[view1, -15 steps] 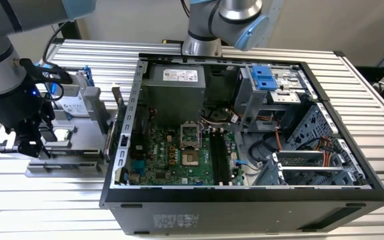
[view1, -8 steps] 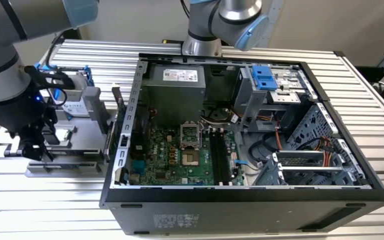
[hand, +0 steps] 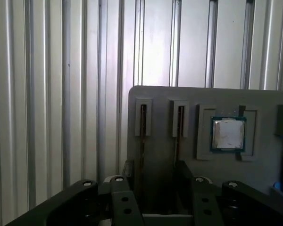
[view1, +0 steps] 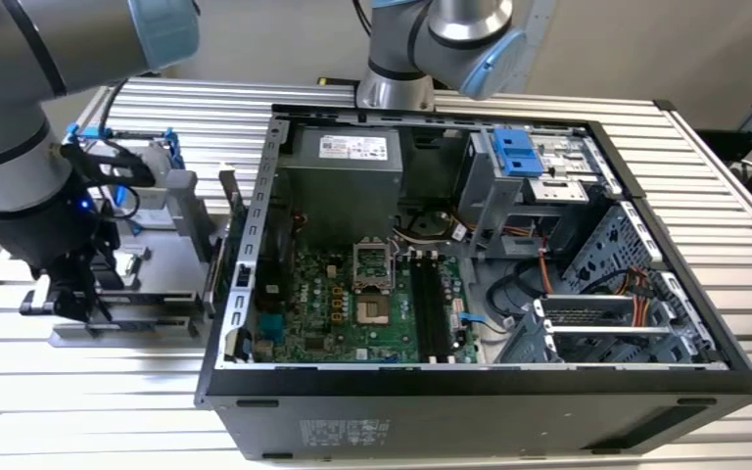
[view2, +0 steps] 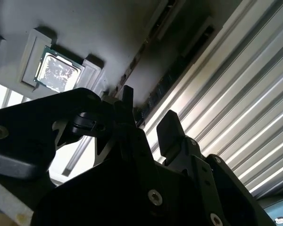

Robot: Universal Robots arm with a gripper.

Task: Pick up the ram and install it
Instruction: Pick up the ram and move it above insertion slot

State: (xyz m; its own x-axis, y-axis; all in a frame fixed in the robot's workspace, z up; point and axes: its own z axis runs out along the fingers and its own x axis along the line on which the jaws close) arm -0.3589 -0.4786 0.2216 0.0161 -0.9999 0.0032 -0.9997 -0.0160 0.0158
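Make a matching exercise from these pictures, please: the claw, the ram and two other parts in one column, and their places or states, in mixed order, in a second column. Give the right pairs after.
Column one
A. ram
B. processor chip
C. claw
D. motherboard

Column two
1. lying flat inside the open computer case
2. open, over the grey holder
3. standing on edge in a narrow slot of the holder
4. seated in a square recess of the holder

Pairs: A-3, B-4, C-2, D-1
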